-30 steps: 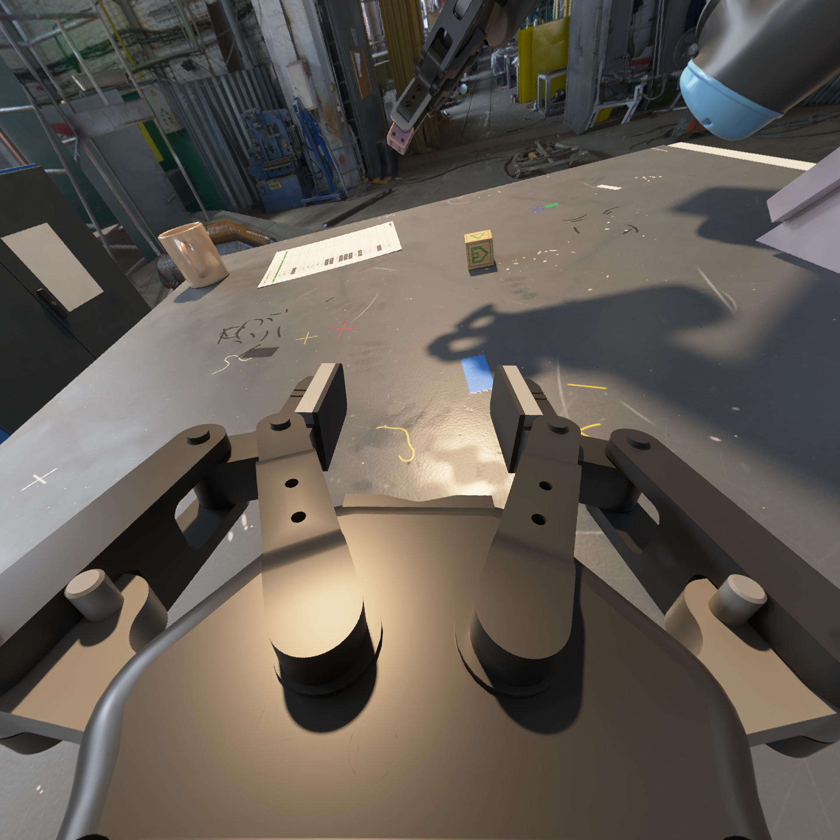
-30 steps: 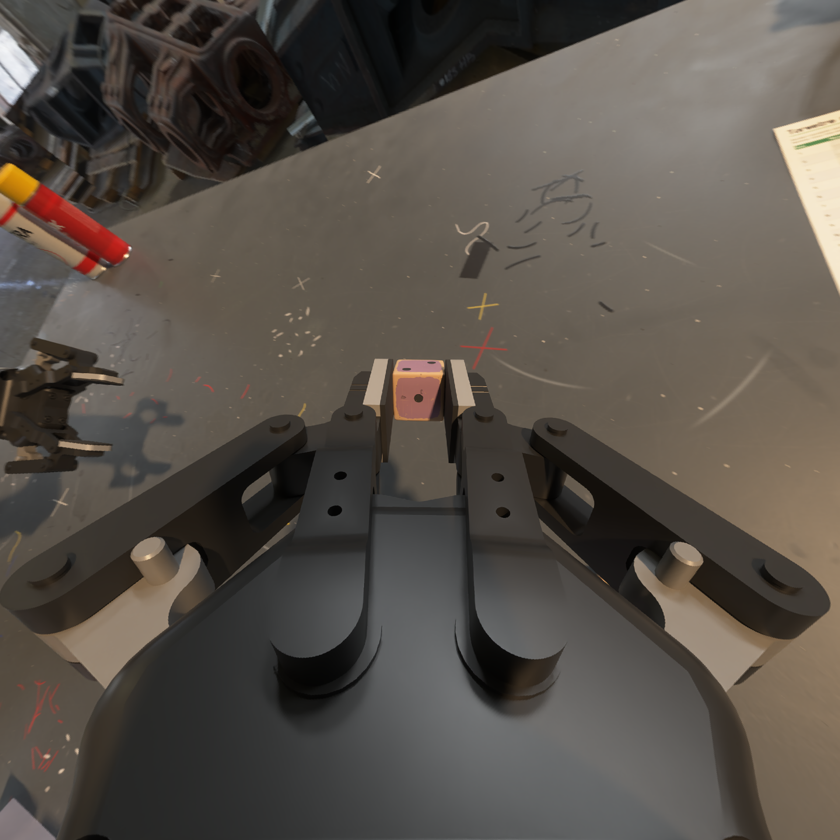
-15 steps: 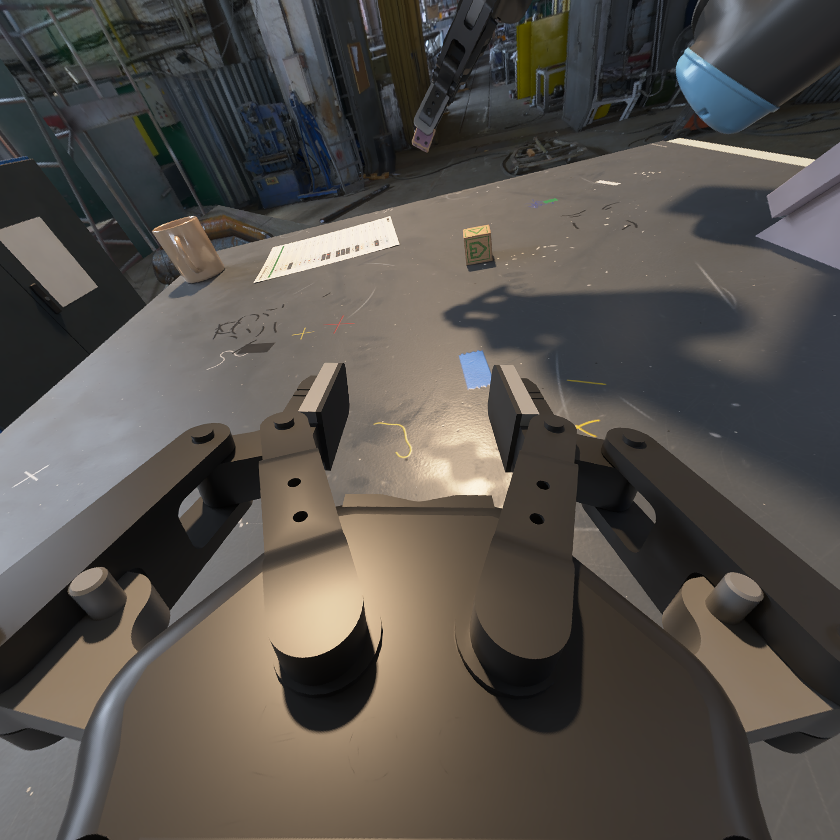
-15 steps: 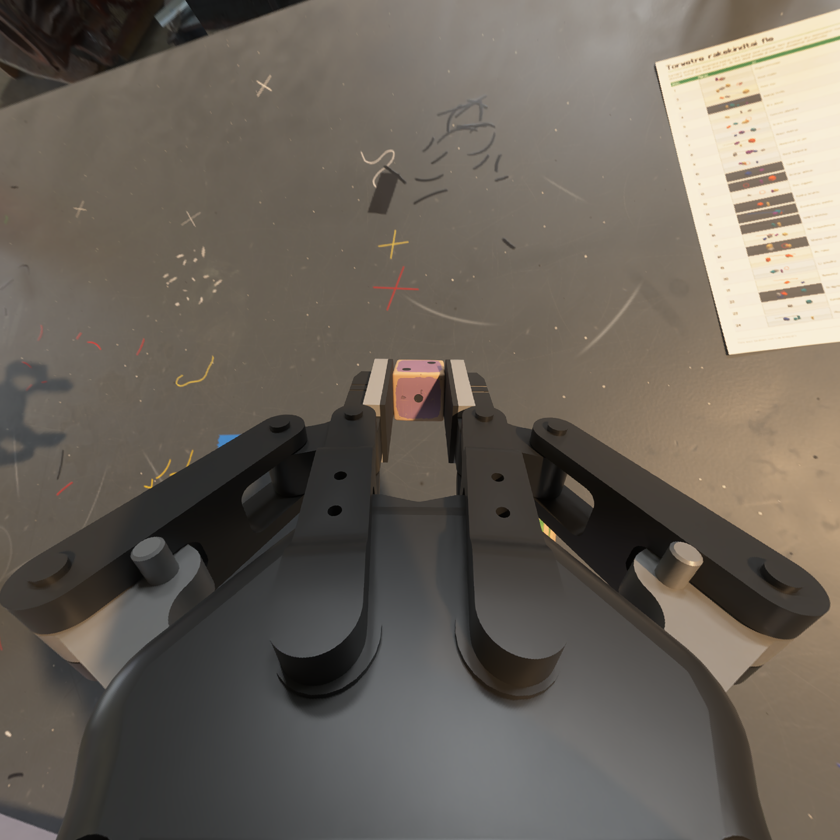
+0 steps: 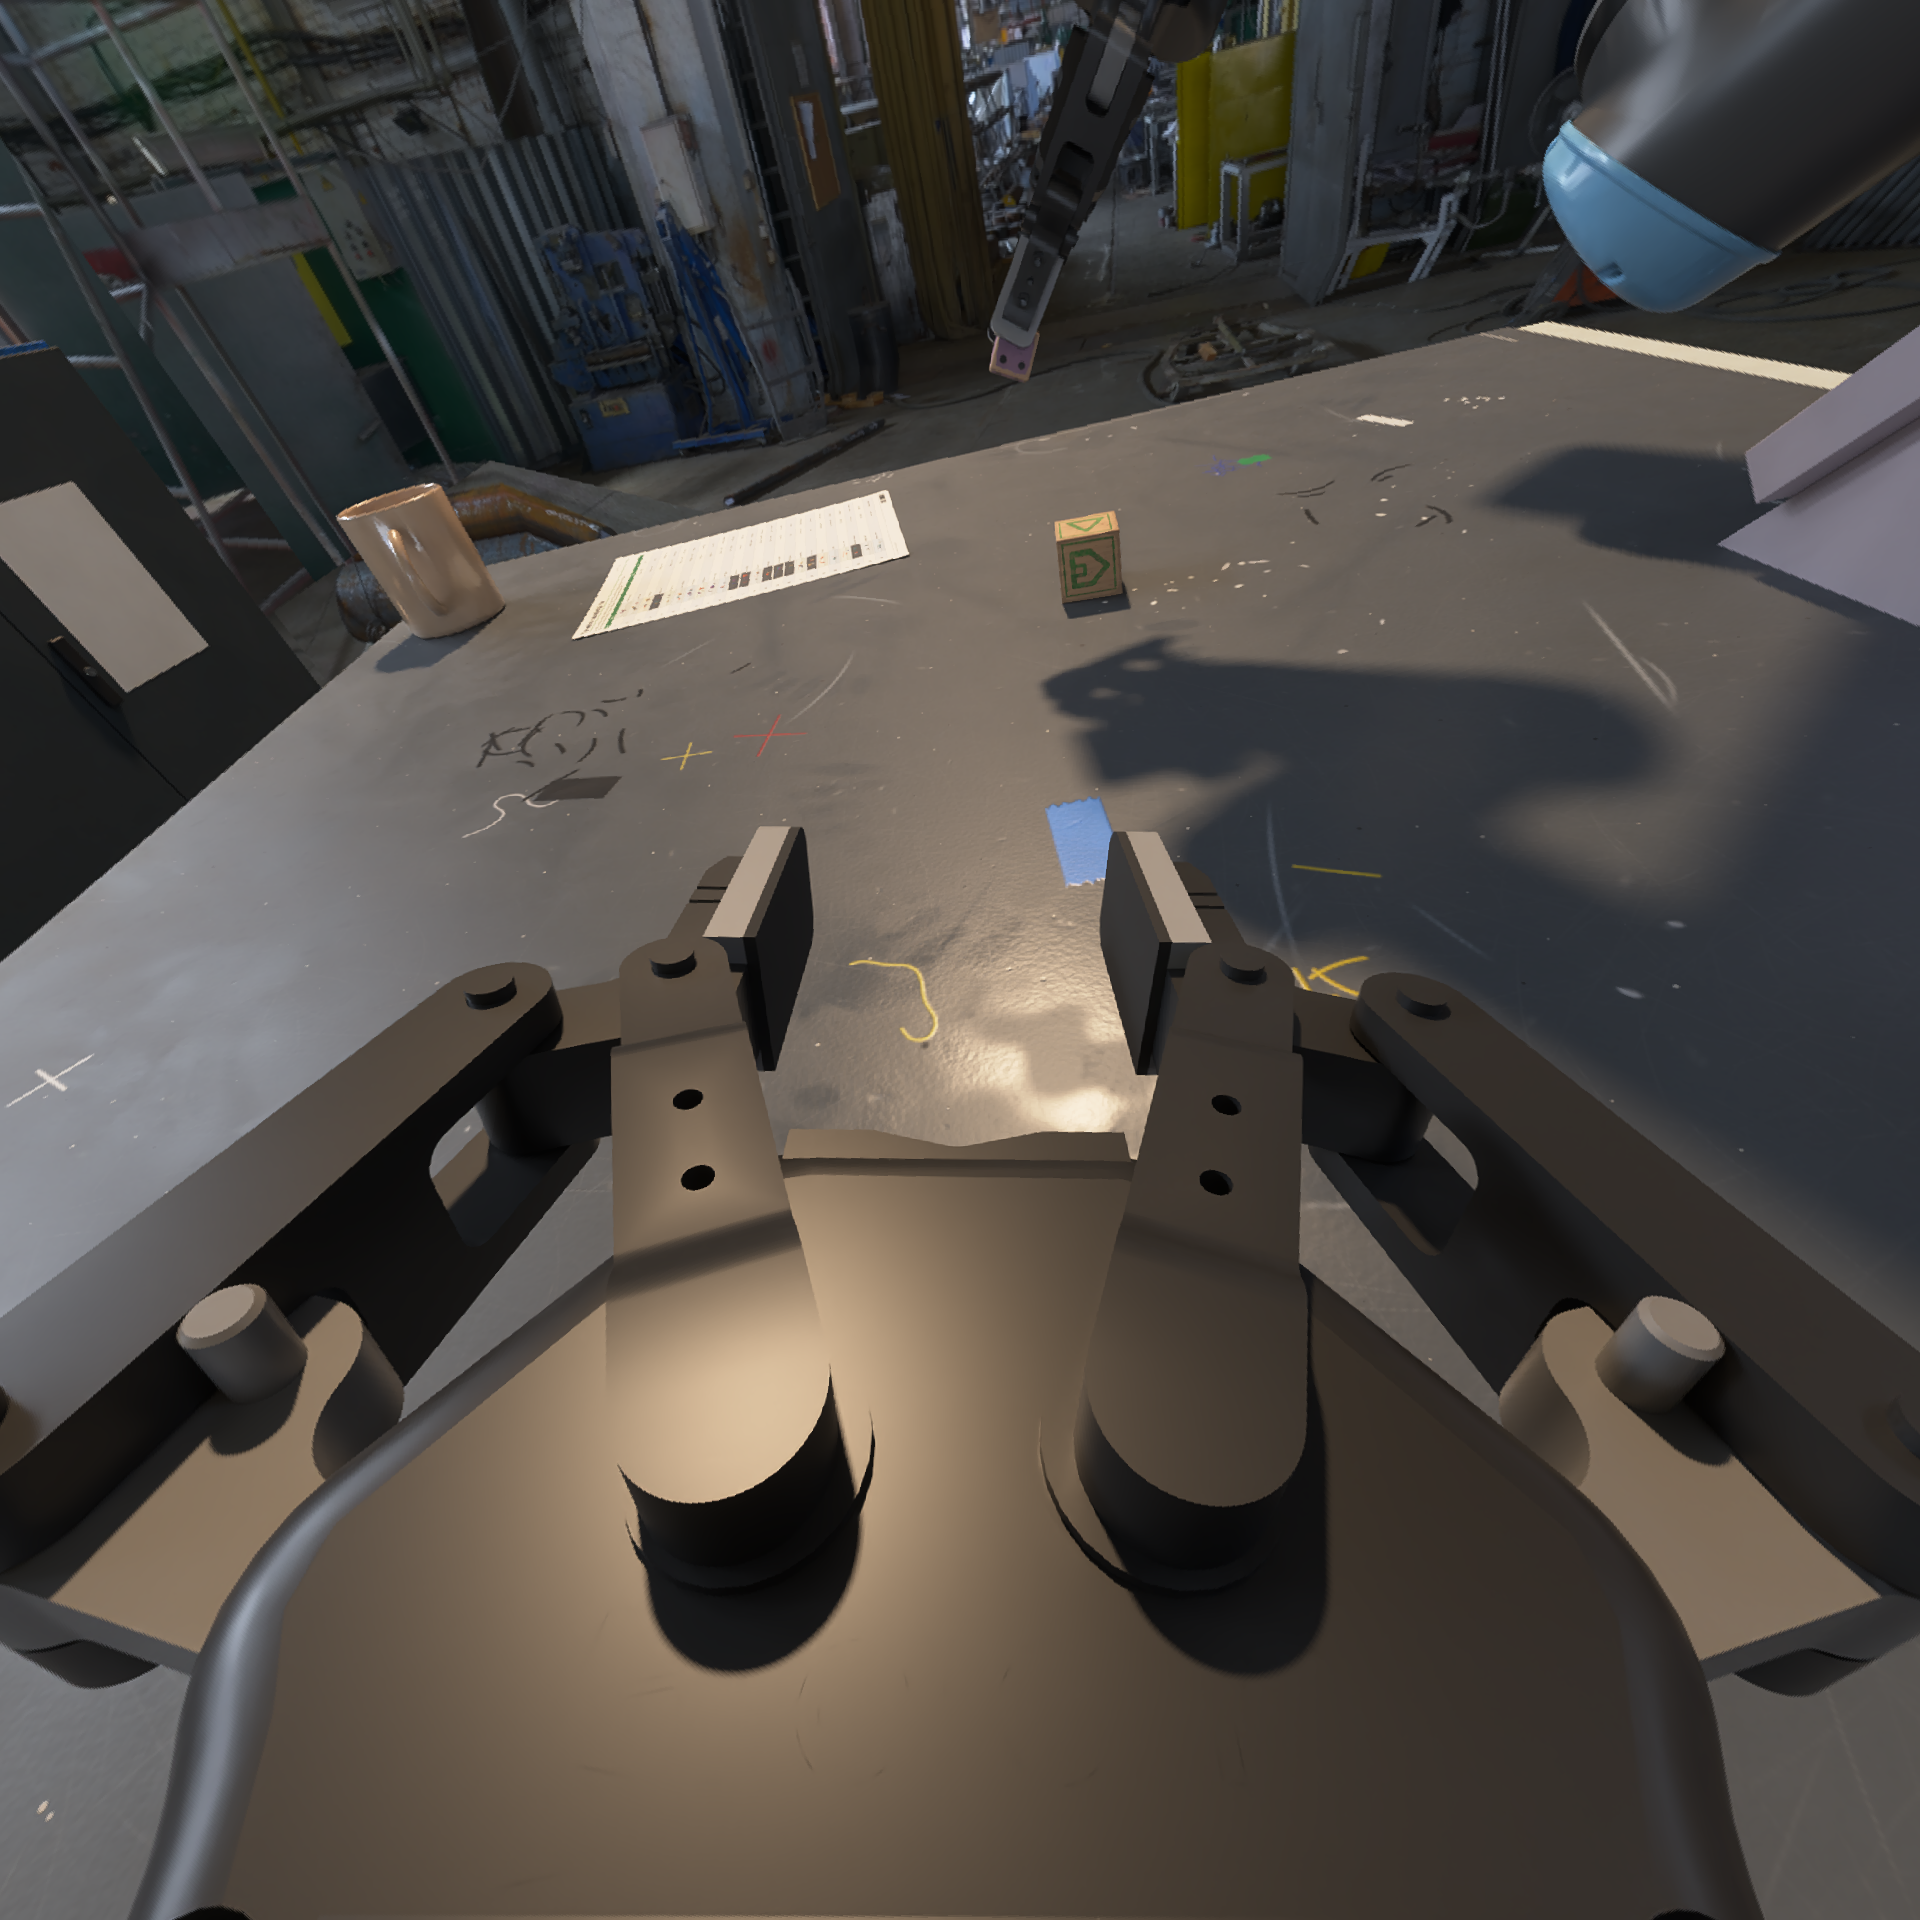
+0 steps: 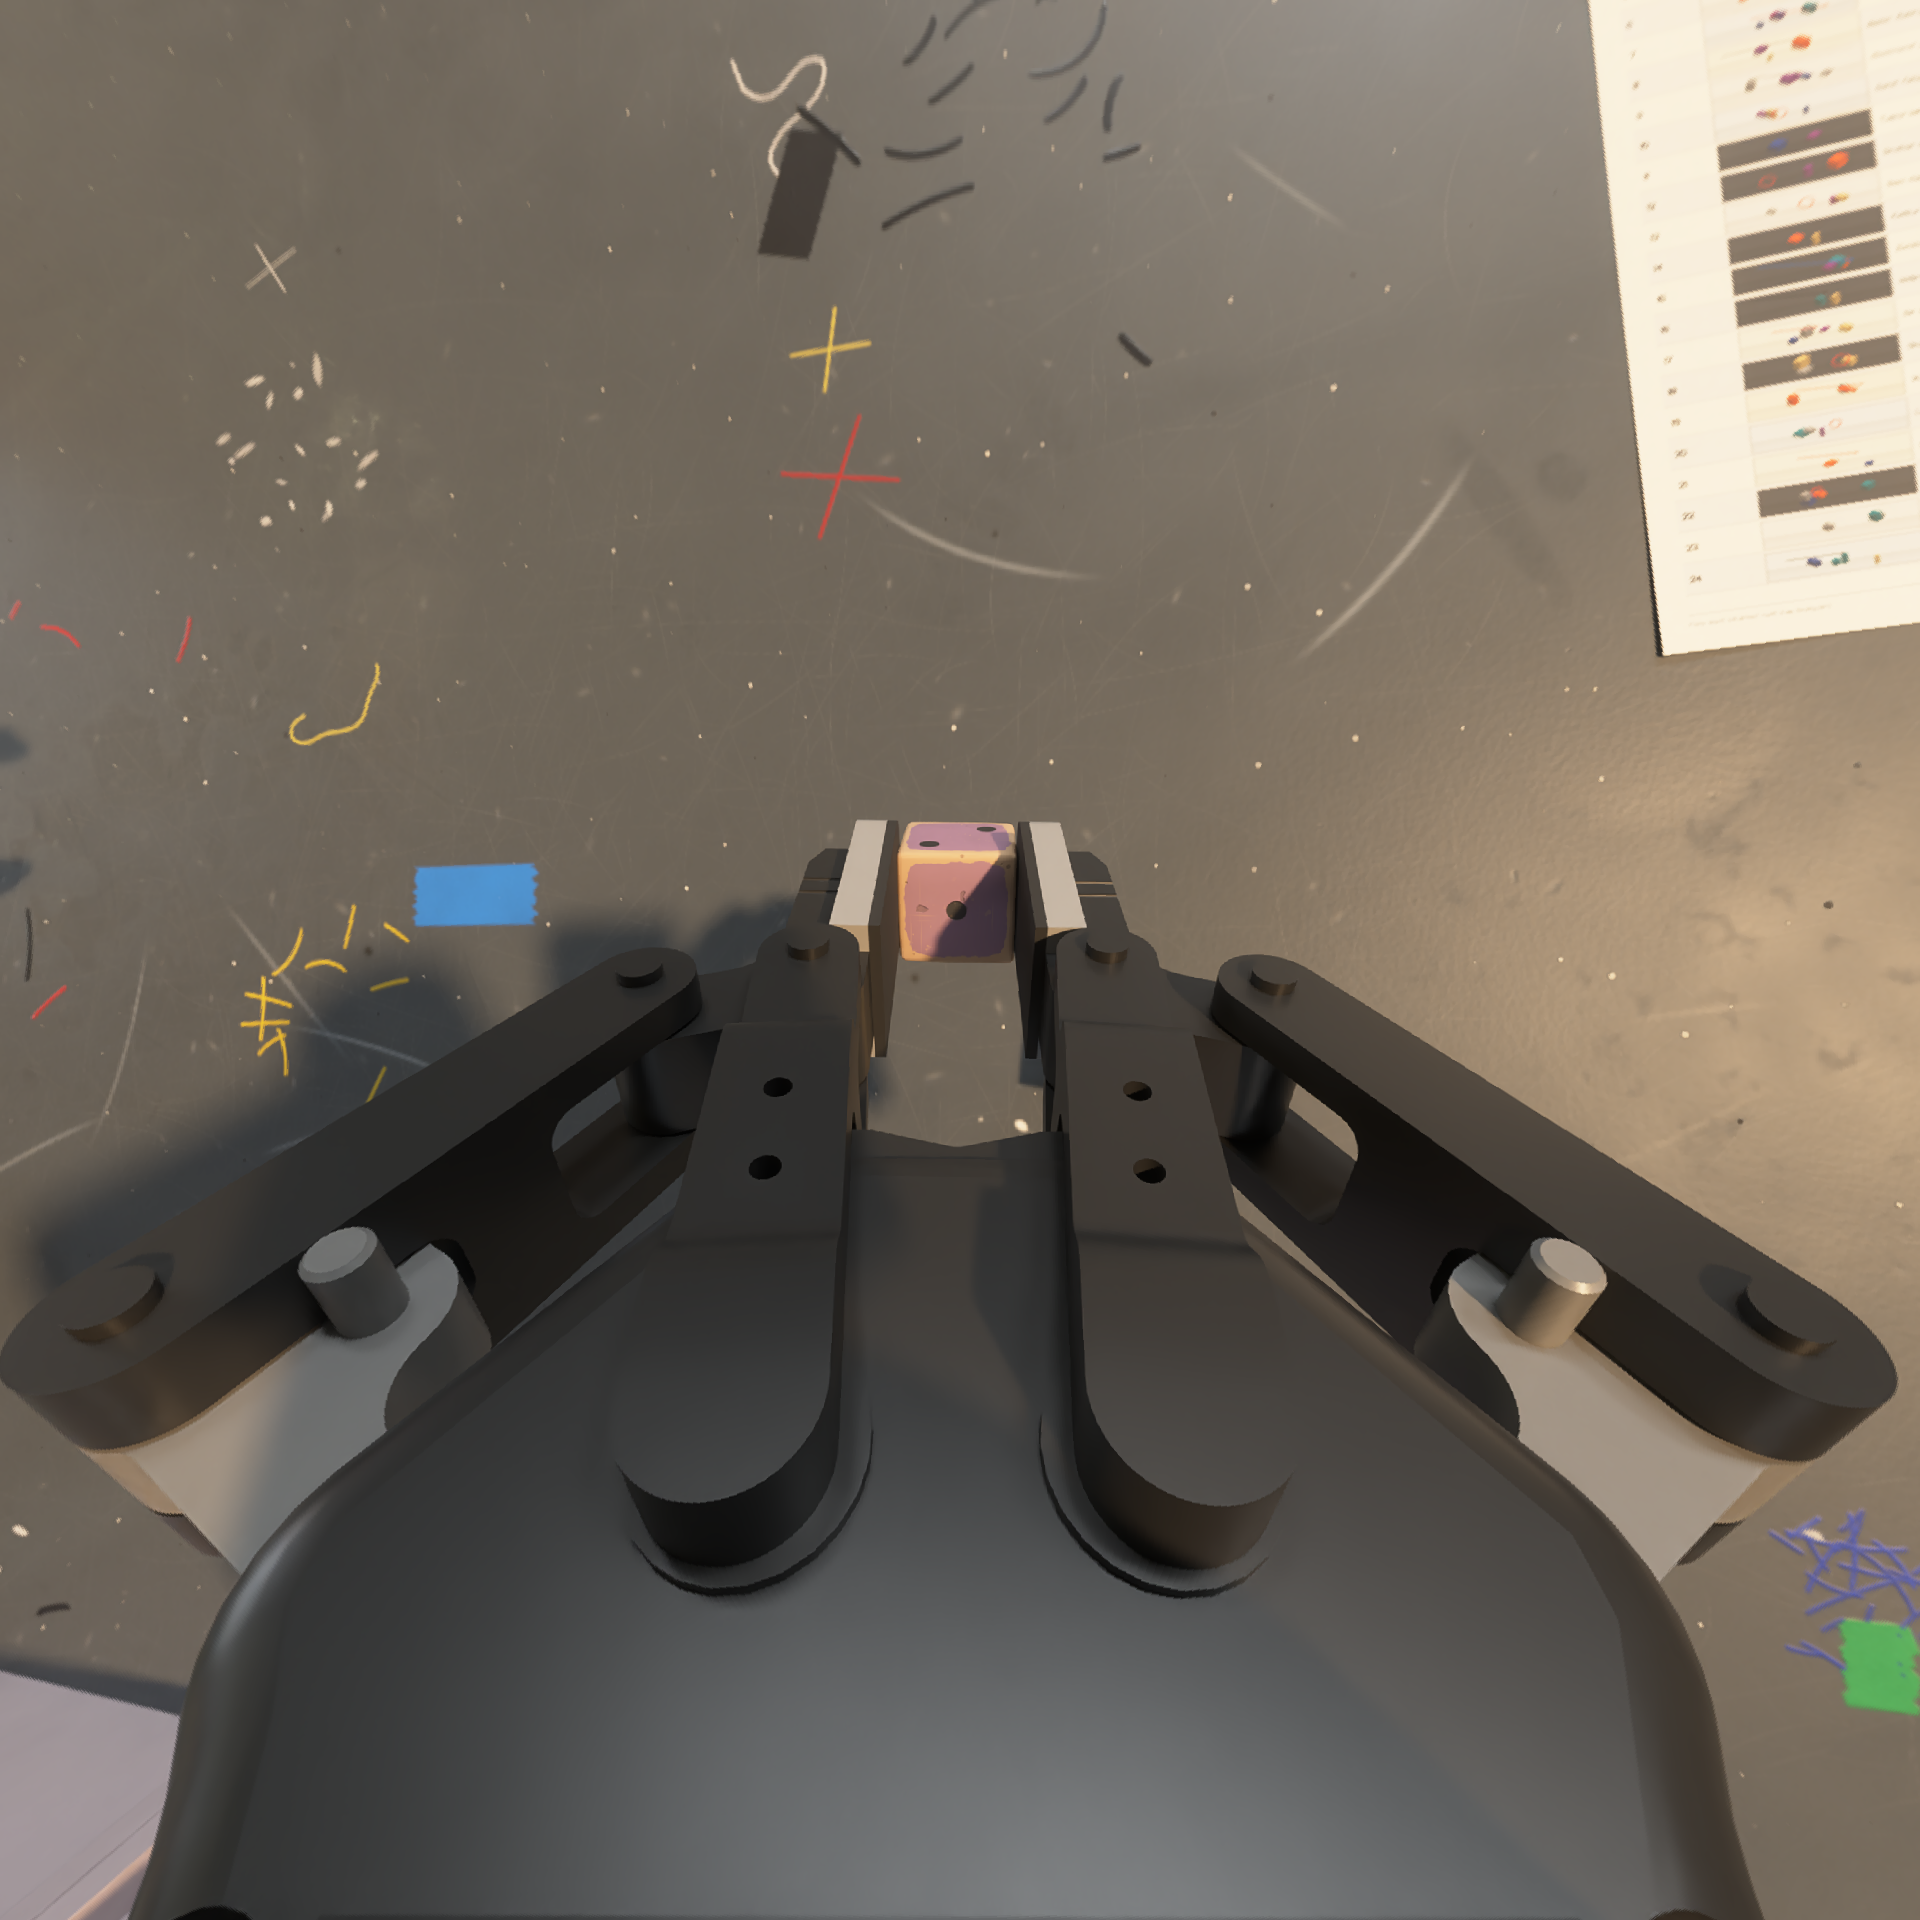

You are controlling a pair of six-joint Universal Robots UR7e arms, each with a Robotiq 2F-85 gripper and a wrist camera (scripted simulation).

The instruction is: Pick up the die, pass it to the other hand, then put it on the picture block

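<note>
My right gripper (image 6: 956, 883) is shut on the die (image 6: 956, 896), a small pink cube with tan edges and black pips, and holds it high above the dark table, pointing down. In the left wrist view the right gripper (image 5: 1013, 348) hangs far off at the top with the die (image 5: 1010, 360) at its tip. The picture block (image 5: 1088, 557), a tan wooden cube with green line drawings, stands upright on the far part of the table. My left gripper (image 5: 951, 914) is open and empty, low over the near part of the table.
A tan mug (image 5: 416, 561) stands at the far left edge. A printed sheet (image 5: 743, 561) lies beside it and also shows in the right wrist view (image 6: 1787, 312). A pale box corner (image 5: 1849, 520) sits at the right. A blue tape piece (image 5: 1075, 842) lies by my left fingertips.
The right gripper has swung with the die to point straight down at the table and moved toward the picture block's side. The left gripper has hardly moved, its fingers closing in a little but still open.
</note>
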